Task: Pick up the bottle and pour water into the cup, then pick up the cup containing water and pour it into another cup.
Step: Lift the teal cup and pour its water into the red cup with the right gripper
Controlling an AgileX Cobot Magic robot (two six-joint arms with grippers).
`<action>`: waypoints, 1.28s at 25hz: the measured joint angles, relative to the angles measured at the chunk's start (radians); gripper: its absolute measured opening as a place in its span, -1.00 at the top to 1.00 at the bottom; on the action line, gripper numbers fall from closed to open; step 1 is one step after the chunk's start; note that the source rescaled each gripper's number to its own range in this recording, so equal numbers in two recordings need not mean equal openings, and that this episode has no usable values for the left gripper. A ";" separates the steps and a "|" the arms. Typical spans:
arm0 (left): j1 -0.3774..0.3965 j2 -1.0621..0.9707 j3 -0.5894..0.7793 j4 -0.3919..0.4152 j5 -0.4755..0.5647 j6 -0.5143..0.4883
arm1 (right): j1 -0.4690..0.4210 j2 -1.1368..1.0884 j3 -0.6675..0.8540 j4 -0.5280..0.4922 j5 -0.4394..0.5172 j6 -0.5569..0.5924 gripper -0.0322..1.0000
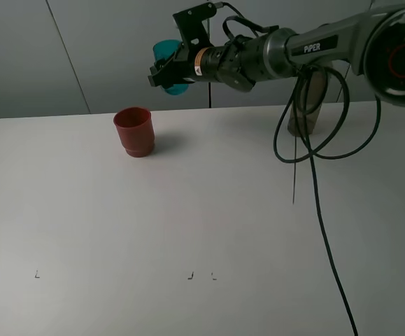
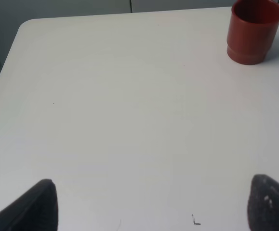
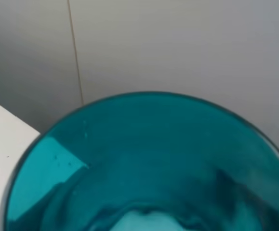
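Right pincer (image 1: 161, 70): clamped on the cup (image 1: 166, 50), jaws one on each side of its wall. My arm reaches level across the table (image 1: 209, 210) from the right, and the cup hangs high in the air, clear of everything.

Right wrist view: the cup (image 3: 149, 163) fills the picture, teal rim curving across it, with wall behind. I cannot tell whether there is water inside.

Red cup (image 1: 133, 131): upright on the table, mouth open upward, on the far left part of the top. It sits below my cup and a little to the left in the high view. The two are near but not stacked, so my cup's mouth is not over the red one.

Long axis of my cup: nearly level as far as I can judge, though the jaws hide its middle. Tipping its rim leftward would send the stream toward the red cup, so I judge a small shift left and down should come before any further tilt. If I pour from this height and offset, I risk spilling past the rim.

Bottle (image 1: 315, 105): standing at the back right, partly behind my arm, well apart from both cups.

Left pincer (image 2: 153, 209): jaws shut and holding nothing, low over bare table. The red cup (image 2: 253, 31) is well away from it, so the right arm is the nearer one.
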State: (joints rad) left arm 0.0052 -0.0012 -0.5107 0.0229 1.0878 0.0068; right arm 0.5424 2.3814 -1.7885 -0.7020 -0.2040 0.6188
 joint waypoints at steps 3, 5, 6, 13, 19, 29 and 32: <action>0.000 0.000 0.000 0.000 0.000 0.000 | 0.015 0.025 -0.037 -0.019 0.016 0.000 0.85; 0.000 0.000 0.000 0.000 0.000 0.000 | 0.026 0.047 -0.066 -0.026 0.035 0.000 0.85; 0.000 0.000 0.000 0.000 0.000 0.000 | 0.028 0.056 -0.081 -0.033 0.040 -0.002 0.85; 0.000 0.000 0.000 0.000 0.000 0.000 | 0.052 0.097 -0.146 -0.066 0.095 -0.062 0.85; 0.000 0.000 0.000 0.000 0.000 0.000 | 0.052 0.097 -0.154 -0.072 0.108 -0.108 0.85; 0.000 0.000 0.000 0.000 0.000 -0.007 | 0.052 0.097 -0.154 -0.116 0.110 -0.142 0.85; 0.000 0.000 0.000 0.000 0.000 -0.007 | 0.052 0.097 -0.154 -0.125 0.110 -0.157 0.85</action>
State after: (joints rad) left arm 0.0052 -0.0012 -0.5107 0.0229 1.0878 0.0000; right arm 0.5942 2.4786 -1.9425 -0.8273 -0.0939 0.4621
